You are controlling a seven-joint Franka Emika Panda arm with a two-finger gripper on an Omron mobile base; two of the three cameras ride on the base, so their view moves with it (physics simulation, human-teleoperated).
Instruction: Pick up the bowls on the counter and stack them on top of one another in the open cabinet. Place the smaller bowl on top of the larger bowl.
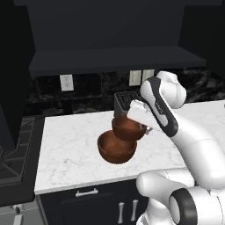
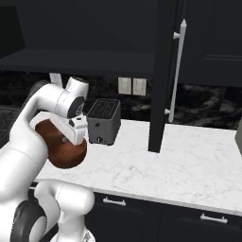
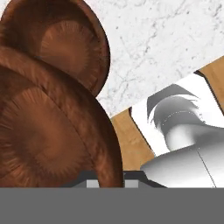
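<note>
Two big surfaces frame what you're looking at. The open cabinet (image 1: 110, 59) is matte charcoal with a flat grey bottom board, and sits at 12 o'clock in the left base view. Below it the counter (image 1: 66, 149) is a white slab with faint grey veining, like marble.

On that slab, at 12 o'clock from the bowls, a boxy dark grey toaster (image 2: 104, 120) shows its slotted top.

Both bowls are round, deep and reddish-brown, with a fibrous wood-like grain (clearest in the hand view). The held bowl (image 1: 127, 131) is up off the marble and tilted. The second bowl (image 1: 116, 151) lies just beside it at 7 o'clock, lower, and seems to rest on the counter. Their rims overlap in that view, so you can't tell whether they touch. You also can't safely judge which is wider.

Your gripper (image 1: 146, 128) is clamped together on the held bowl's rim, at the bowl's 3 o'clock edge.

Pale square wall outlets (image 1: 67, 82) dot the dark backsplash.
</note>
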